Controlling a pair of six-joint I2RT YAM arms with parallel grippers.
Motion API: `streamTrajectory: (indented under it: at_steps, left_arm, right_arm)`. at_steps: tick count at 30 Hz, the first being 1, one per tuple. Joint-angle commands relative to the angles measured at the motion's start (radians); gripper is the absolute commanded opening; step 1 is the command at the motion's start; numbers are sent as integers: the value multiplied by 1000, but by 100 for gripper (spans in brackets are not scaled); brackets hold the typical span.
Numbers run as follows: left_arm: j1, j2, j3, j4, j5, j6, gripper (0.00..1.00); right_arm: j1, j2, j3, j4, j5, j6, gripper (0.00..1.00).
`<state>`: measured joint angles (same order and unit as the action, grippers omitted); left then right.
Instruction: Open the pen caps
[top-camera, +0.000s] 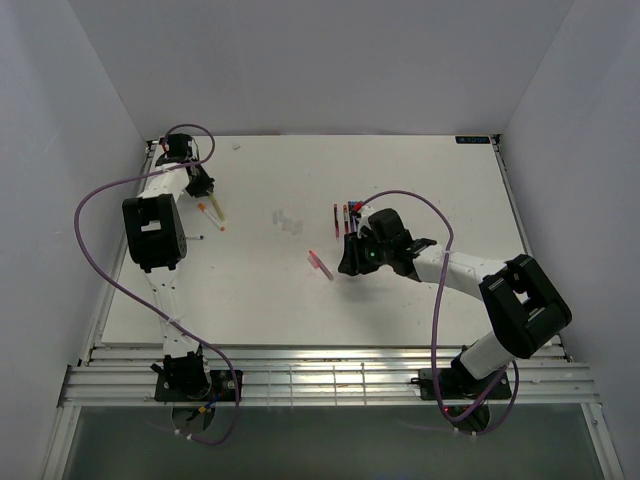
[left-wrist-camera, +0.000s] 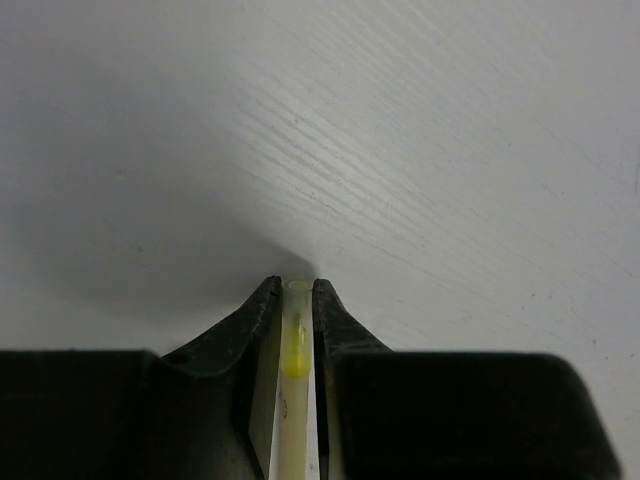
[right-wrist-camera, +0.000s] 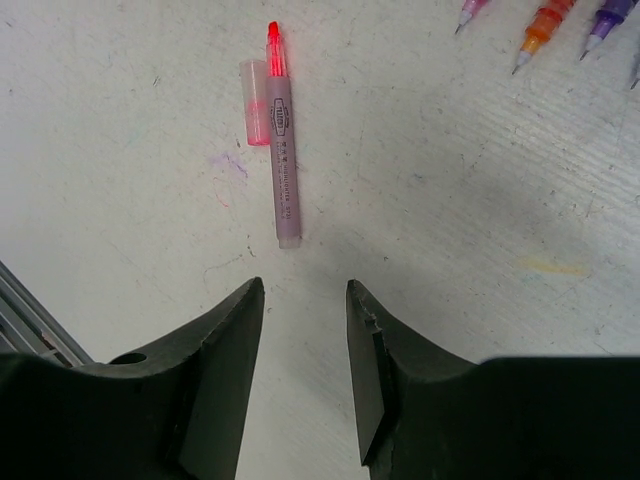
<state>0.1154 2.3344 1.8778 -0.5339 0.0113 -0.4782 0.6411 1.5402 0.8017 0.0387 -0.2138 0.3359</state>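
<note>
My left gripper (left-wrist-camera: 295, 283) is shut on a pale, see-through yellow pen (left-wrist-camera: 294, 345) whose round end sits level with the fingertips; I cannot tell whether it is capped. In the top view the left gripper (top-camera: 204, 188) is at the far left of the table. My right gripper (right-wrist-camera: 300, 285) stands open and empty above the table, just short of a pink pen (right-wrist-camera: 283, 160). That pen lies uncapped, its pink cap (right-wrist-camera: 256, 102) lying alongside its tip. The top view shows the pink pen (top-camera: 320, 263) just left of the right gripper (top-camera: 347, 266).
Several more pens lie in a group (top-camera: 346, 218) behind the right gripper; their pink (right-wrist-camera: 468, 12), orange (right-wrist-camera: 545, 28) and purple (right-wrist-camera: 603, 18) ends show in the right wrist view. An orange-tipped pen (top-camera: 214, 217) lies by the left gripper. Walls enclose the table.
</note>
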Motion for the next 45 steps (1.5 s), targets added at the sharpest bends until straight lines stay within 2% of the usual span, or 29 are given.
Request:
streamTrajectory:
  at_steps: [1,5,9,11,21,26,31,32,36,41,45]
  left_arm:
    - [-3,-7,-28,-5,26,12,23]
    - [-14,-21,-57,11,16,13,20]
    - [-19,-23,-57,18,45,7,5]
    - [-20,-32,-57,18,55,3,1]
    - [-40,-162,-157,58,94,-30,0]
    - [-63,-305,-255,89,148,-49,0]
    - [-97,-504,-469,176,182,-72,0]
    - [-144,-580,-505,193,194,-80,0]
    - [-213,-764,-653,259,213,-106,0]
    - [-302,-943,-788,310,223,-138,0]
    - [-378,-1067,-879,341,197,-163,0]
  right_arm:
    - [-6,-2,-12,46,-18,2,45]
    - [-8,1,-13,52,-22,6,45]
    - [-8,3,-13,55,-35,11,45]
    - [-8,-2,-15,53,-32,11,45]
    - [-9,-34,-12,53,-53,55,45]
    - [-8,-63,5,32,-53,86,45]
    - [-9,-77,37,44,-117,100,47]
    - [-9,-74,45,74,-160,118,47]
    - [-8,-71,40,189,-251,205,53]
    - [12,-34,33,367,-353,324,57]
    - [46,9,73,470,-352,394,57]
